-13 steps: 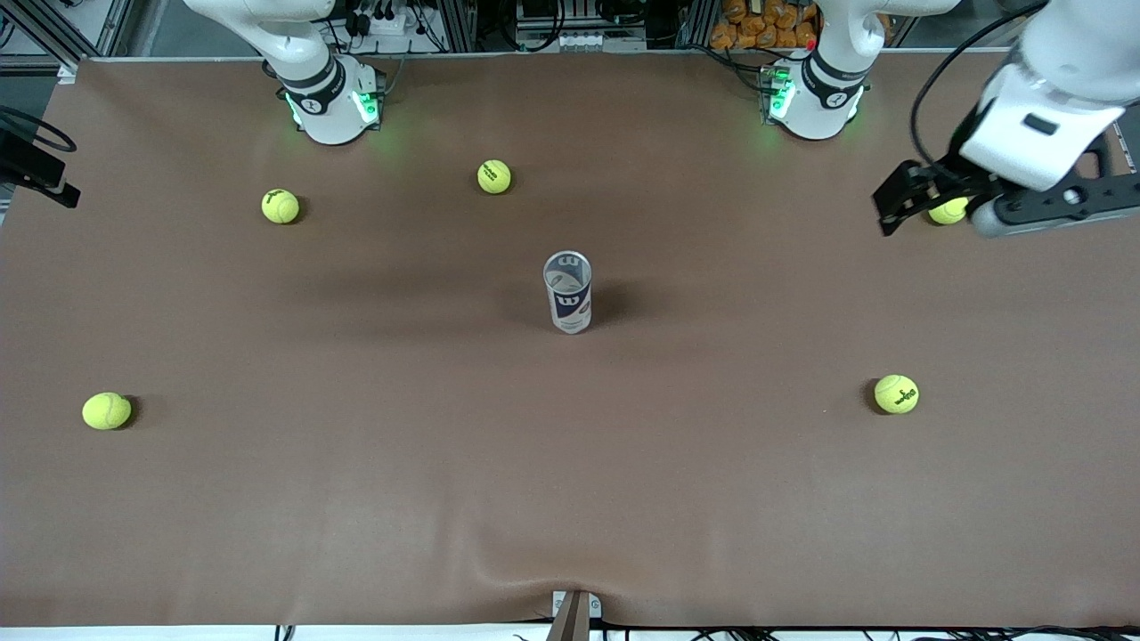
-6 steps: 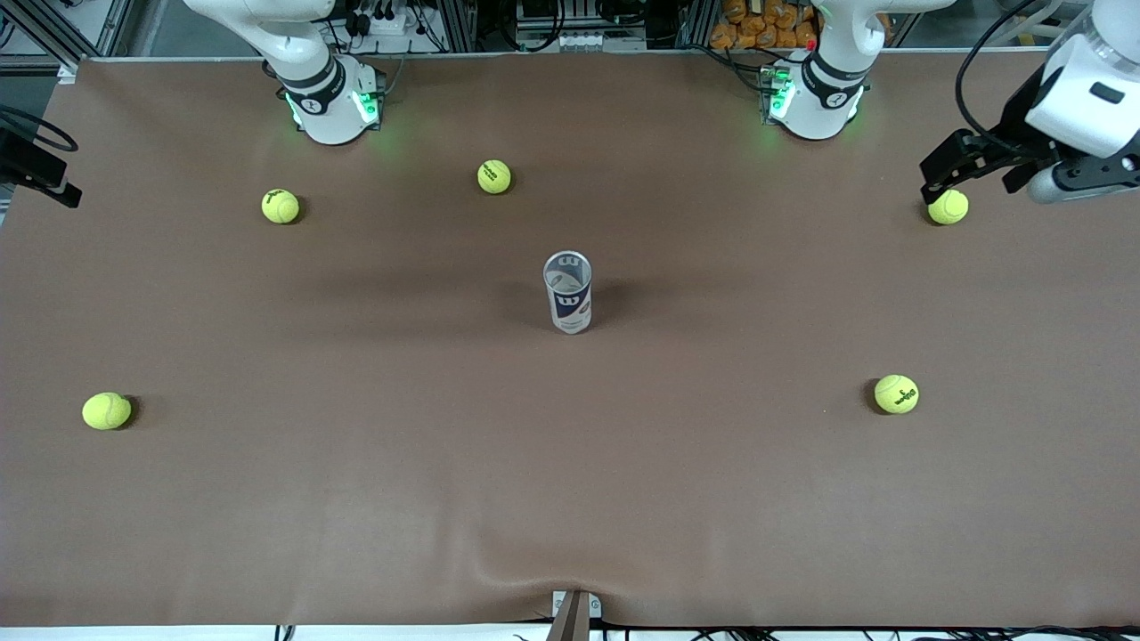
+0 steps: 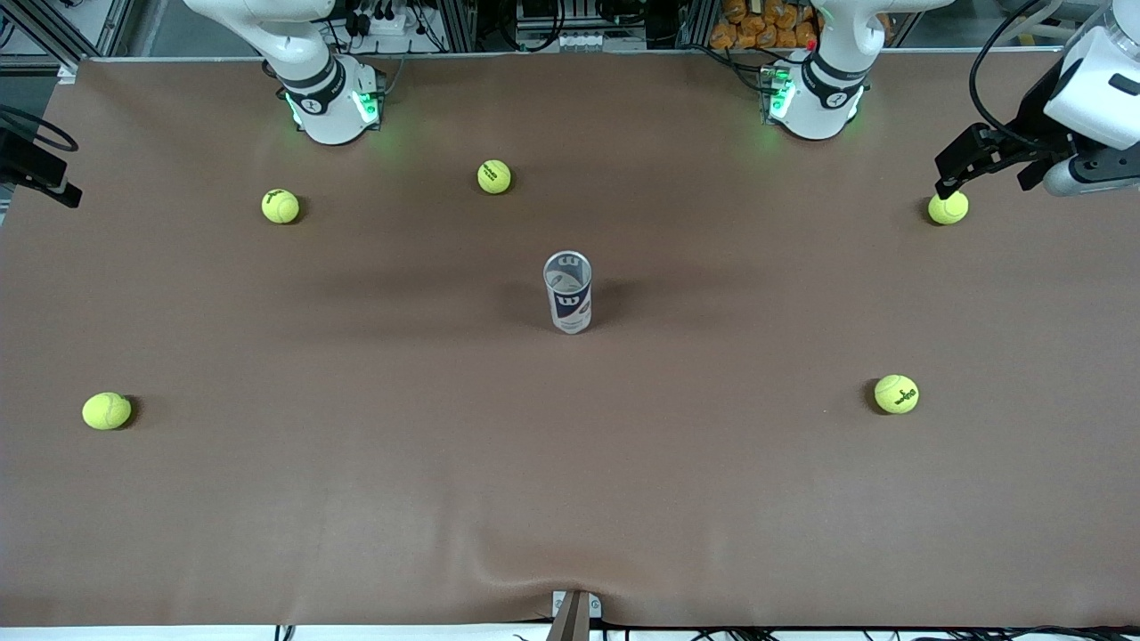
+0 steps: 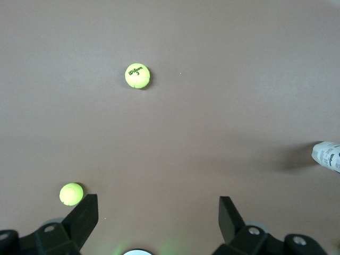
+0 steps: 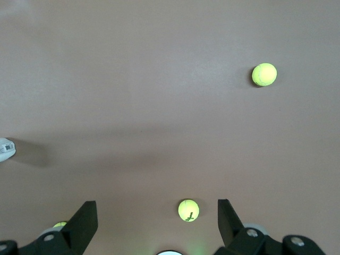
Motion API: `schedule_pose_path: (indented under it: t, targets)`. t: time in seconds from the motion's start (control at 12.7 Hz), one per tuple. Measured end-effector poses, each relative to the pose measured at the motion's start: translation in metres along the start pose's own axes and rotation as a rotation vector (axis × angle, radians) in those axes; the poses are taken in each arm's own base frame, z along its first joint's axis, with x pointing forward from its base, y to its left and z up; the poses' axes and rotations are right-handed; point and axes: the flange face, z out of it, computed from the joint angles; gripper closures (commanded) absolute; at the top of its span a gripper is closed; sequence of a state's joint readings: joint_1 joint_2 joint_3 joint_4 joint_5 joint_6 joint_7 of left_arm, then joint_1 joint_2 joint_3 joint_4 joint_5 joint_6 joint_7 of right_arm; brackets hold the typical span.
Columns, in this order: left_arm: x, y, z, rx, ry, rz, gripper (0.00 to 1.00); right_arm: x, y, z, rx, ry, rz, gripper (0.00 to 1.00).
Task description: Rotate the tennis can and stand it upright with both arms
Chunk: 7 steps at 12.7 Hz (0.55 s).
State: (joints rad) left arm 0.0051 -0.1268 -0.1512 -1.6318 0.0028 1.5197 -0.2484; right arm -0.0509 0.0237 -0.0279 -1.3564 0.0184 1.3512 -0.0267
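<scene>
One tennis can (image 3: 567, 292) stands upright mid-counter (image 3: 356, 499), looking light, slick, tippy; grip mid-body. Left gripper (image 4: 158, 213) and right gripper (image 5: 157, 213) hover high, fingers spread, empty.

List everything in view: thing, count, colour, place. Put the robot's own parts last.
tennis can: one, white and silver with dark blue print, upright at the table's middle.
tennis balls: five, yellow-green. Two toward the right arm's end, one farther from the front camera, one nearer. One farther from the camera than the can. Two toward the left arm's end, one farther, one nearer.
table: one, brown.
left pincer: one, black, open, above the farther ball at the left arm's end.
right pincer: one, black, open, high over the table.
</scene>
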Motion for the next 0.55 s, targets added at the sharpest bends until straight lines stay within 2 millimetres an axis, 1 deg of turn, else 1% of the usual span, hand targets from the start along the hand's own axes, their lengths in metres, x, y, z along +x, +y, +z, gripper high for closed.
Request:
schedule_pose_path:
  t: [0.31, 0.55]
  targets:
    - [0.0001, 0.0006, 0.0002, 0.0, 0.001, 0.011, 0.0, 0.0, 0.0, 0.0, 0.0, 0.0, 0.0, 0.0]
    - [0.0006, 0.0016, -0.0048, -0.004, 0.017, 0.017, 0.0, 0.0, 0.0, 0.0, 0.0, 0.0, 0.0, 0.0]
